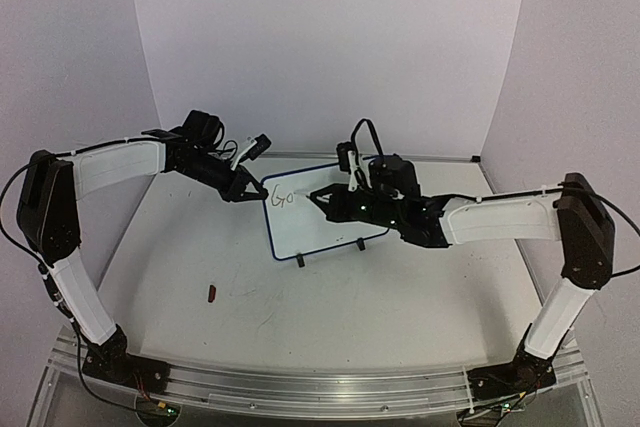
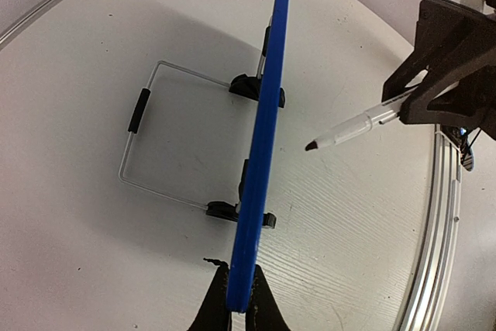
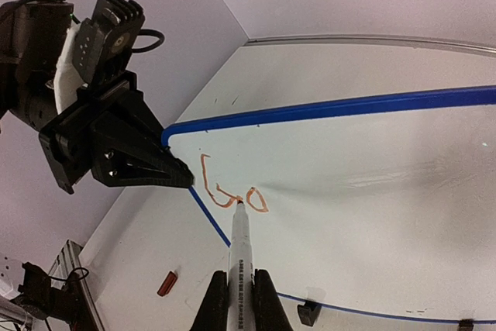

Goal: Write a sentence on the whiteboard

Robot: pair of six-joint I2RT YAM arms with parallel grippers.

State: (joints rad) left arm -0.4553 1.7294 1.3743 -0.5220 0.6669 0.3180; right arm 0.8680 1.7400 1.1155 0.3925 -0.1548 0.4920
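**Marker tip at the board, two letters written**

On the table (image 1: 400, 297), the whiteboard (image 1: 315, 229) stands mid-table. The left gripper (image 1: 252, 187) is pinched shut on its left edge. Only the left wrist view shows the wire stand (image 2: 139, 141) behind. The right gripper (image 3: 240, 300) clamps a marker (image 3: 240, 257). Its wrist view shows the tip at the sentence (image 3: 232, 191), which reads "Go".

The top camera sits high above the near edge and looks down on the whole counter (image 1: 200, 257). The left wrist camera looks close along the thin edge of the whiteboard (image 2: 263, 137). The right wrist camera looks close at its white face. Both wrist cameras also see the marker (image 3: 240, 261).
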